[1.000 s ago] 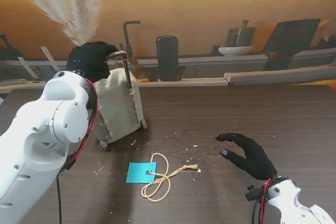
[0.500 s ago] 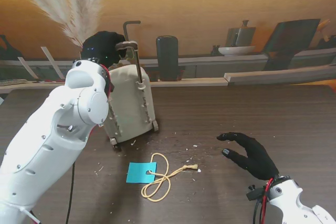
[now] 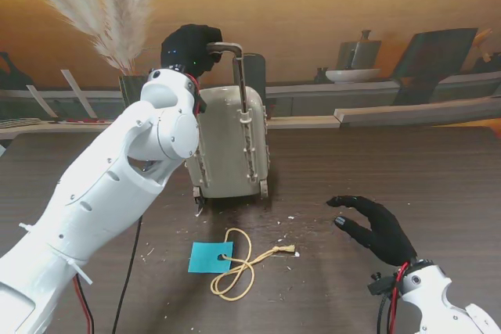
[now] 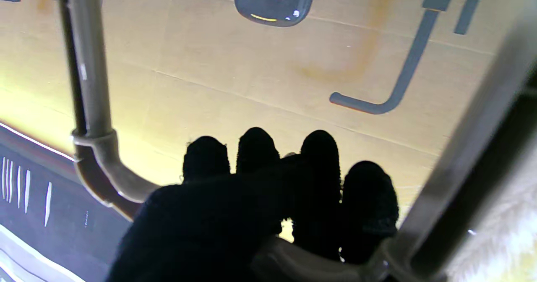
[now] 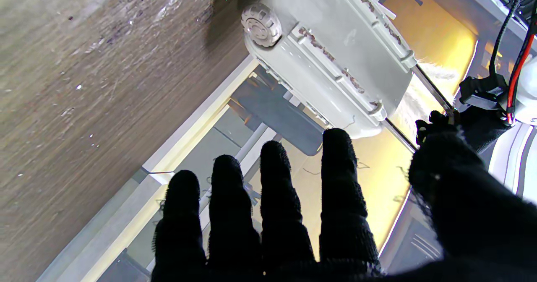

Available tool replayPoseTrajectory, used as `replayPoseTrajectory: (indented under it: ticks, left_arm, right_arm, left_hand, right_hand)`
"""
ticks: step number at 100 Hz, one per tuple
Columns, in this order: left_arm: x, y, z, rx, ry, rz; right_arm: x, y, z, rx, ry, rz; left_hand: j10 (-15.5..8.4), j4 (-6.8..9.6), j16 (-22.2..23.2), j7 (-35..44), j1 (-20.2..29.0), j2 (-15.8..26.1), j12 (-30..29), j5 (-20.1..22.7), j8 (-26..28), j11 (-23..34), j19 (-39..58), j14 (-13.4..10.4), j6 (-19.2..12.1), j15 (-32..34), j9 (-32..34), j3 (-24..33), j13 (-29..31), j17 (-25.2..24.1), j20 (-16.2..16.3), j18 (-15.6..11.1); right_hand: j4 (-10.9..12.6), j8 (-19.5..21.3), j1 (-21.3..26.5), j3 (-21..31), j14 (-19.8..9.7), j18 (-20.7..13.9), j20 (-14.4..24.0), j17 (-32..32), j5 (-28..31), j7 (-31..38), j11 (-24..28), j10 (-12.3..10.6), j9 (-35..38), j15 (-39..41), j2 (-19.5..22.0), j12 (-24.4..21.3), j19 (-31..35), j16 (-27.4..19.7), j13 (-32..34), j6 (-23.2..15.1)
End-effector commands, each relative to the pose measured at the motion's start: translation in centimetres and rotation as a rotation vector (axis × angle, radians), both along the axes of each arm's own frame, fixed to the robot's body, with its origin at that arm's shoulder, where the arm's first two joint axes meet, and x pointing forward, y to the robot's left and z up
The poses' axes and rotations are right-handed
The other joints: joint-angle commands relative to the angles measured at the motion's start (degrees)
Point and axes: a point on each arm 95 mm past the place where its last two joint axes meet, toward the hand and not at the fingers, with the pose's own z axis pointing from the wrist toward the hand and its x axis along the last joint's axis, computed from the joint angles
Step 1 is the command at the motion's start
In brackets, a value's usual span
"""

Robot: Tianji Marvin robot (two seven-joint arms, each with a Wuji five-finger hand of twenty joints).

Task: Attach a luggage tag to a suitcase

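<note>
A small cream suitcase (image 3: 232,145) stands upright on its wheels at the middle of the table, its pull handle (image 3: 237,72) extended. My left hand (image 3: 190,49) is shut on the handle's top bar; the left wrist view shows black fingers (image 4: 256,156) curled over the bar (image 4: 293,259). A teal luggage tag (image 3: 210,256) with a tan loop cord (image 3: 239,267) lies flat nearer to me than the suitcase. To the right, my right hand (image 3: 374,229) hovers open, fingers spread, holding nothing. The suitcase (image 5: 335,59) also shows in the right wrist view.
Pampas grass (image 3: 94,13) rises at the back left. A dark cylinder (image 3: 252,68), a bent pipe, a bowl (image 3: 352,75) and a dark slab (image 3: 434,60) line the back shelf. A wooden ledge (image 3: 407,115) edges the table's far side. Small white crumbs dot the table.
My left hand has carried the suitcase by its handle to the right, from the left part of the table to its middle, and it now stands straighter. The right hand barely moved.
</note>
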Motion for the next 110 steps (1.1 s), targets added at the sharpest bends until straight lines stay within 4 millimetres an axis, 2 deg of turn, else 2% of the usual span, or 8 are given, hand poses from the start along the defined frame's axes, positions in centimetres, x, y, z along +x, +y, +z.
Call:
replayPoseTrajectory:
  ticks: [1, 38, 53, 59, 68, 86, 98, 110]
  left_arm:
    - [-0.2, -1.7, 1.0, -0.017, -0.025, -0.044]
    - [0.6, -5.6, -0.3, -0.066, -0.065, -0.118]
    - [0.5, -6.7, -1.0, -0.046, -0.06, -0.154]
    - [0.4, -7.2, -1.5, -0.032, -0.051, -0.169]
    - [0.2, -7.7, -2.3, -0.005, -0.022, -0.189]
    - [-0.5, -8.4, -3.4, 0.048, 0.009, -0.198]
    - [-1.5, -8.4, -3.6, 0.057, 0.021, -0.192]
    - [-2.8, -8.4, -3.4, 0.068, 0.035, -0.187]
  right_arm:
    - [0.3, -0.1, -0.2, 0.002, 0.014, -0.001]
    - [0.7, -0.6, -0.3, 0.034, 0.019, -0.025]
    - [0.6, -0.9, -0.3, 0.043, 0.021, -0.033]
    - [0.6, -1.0, -0.2, 0.046, 0.017, -0.038]
    - [0.4, -1.2, 0.0, 0.048, 0.009, -0.043]
    - [0.1, -1.9, 0.4, 0.058, -0.008, -0.064]
    - [0.0, -2.3, 0.7, 0.067, -0.024, -0.084]
    - [0.0, -2.4, 0.7, 0.07, -0.026, -0.089]
  left_hand:
    - [0.0, -1.07, 1.1, -0.1, 4.3, 1.5, 1.6, 1.3, 1.1, 2.1, 2.0, -1.4, -7.4, 1.2, 1.1, 1.8, 0.0, -0.4, 0.7, -4.2]
    - [0.0, -0.87, 0.7, -0.5, 4.3, 1.3, 1.3, 1.3, 0.9, 1.8, 1.3, -1.4, -7.4, 0.7, 1.2, 1.7, 0.2, -1.0, 0.6, -3.4]
    - [0.1, -0.66, 0.2, -2.6, 3.9, 0.8, 0.9, 1.3, -0.4, 1.1, 0.4, -1.7, -7.3, 0.3, 1.2, 2.2, 0.2, -2.1, 0.2, -2.0]
    - [0.5, -0.03, -0.4, -6.2, 3.3, -0.2, 0.2, 0.5, -2.9, -0.8, -0.8, -1.8, -6.8, -1.4, 0.6, 2.6, -0.4, -4.1, -0.4, -0.8]
    - [0.9, 0.56, 0.5, -9.6, 3.1, -0.2, 0.9, -1.0, -5.3, -2.9, -1.4, -1.7, -6.2, -3.2, -0.7, 1.6, -1.9, -6.9, 0.3, -1.0]
    - [1.0, 5.29, 3.3, -17.4, 0.2, 1.2, 5.4, -7.8, -8.9, -8.2, -5.1, -2.2, -4.5, -8.0, -4.5, -2.8, -6.1, -11.5, 1.8, -2.3]
    - [1.3, 5.66, 4.4, -20.8, -2.3, 1.1, 7.7, -11.0, -10.3, -12.2, -7.4, -2.1, -3.6, -10.2, -6.3, -3.0, -8.5, -13.9, 2.6, -2.8]
    - [1.8, 6.89, 6.4, -25.3, -4.6, 1.2, 9.1, -14.7, -12.3, -16.1, -10.3, -2.2, -2.8, -13.7, -10.6, -3.6, -12.7, -16.9, 3.7, -3.9]
  right_hand:
    - [-0.2, -0.8, 1.8, -0.4, -0.5, -2.5, -0.3, 0.2, 1.4, 0.4, -0.2, 0.1, 1.0, 0.0, 1.1, -0.1, 0.3, -0.2, 1.3, -0.2]
    - [-0.3, -0.8, 2.4, -0.1, -0.4, -2.4, -0.4, 0.5, 1.8, 0.6, 0.0, 0.3, 1.3, 0.2, 1.1, -0.1, 0.7, -0.2, 1.7, -0.1]
    - [-0.4, -0.9, 2.6, -0.1, -0.3, -2.4, -0.5, 0.4, 1.8, 0.6, 0.0, 0.5, 1.4, 0.2, 1.2, -0.1, 0.8, -0.2, 1.7, 0.0]
    - [-0.4, -0.9, 2.7, -0.1, -0.3, -2.4, -0.5, 0.4, 1.9, 0.7, 0.0, 0.5, 1.4, 0.2, 1.3, -0.1, 0.8, -0.2, 1.7, 0.1]
    - [-0.4, -0.9, 2.8, -0.2, -0.2, -2.4, -0.6, 0.4, 1.8, 0.6, 0.0, 0.4, 1.4, 0.2, 1.3, -0.1, 0.9, -0.2, 1.6, 0.1]
    - [-0.4, -1.0, 3.1, -0.4, -0.2, -2.5, -0.7, 0.2, 1.7, 0.6, -0.1, 0.6, 1.4, 0.1, 1.5, -0.2, 1.0, -0.2, 1.6, 0.2]
    - [-0.4, -1.0, 3.2, -0.4, -0.2, -2.4, -0.8, 0.3, 1.8, 0.6, -0.1, 0.7, 1.5, 0.1, 1.5, -0.2, 1.0, -0.2, 1.7, 0.2]
    - [-0.4, -1.0, 3.4, -0.4, -0.2, -2.4, -0.9, 0.3, 1.8, 0.6, -0.1, 0.6, 1.5, 0.1, 1.6, -0.2, 1.1, -0.2, 1.7, 0.2]
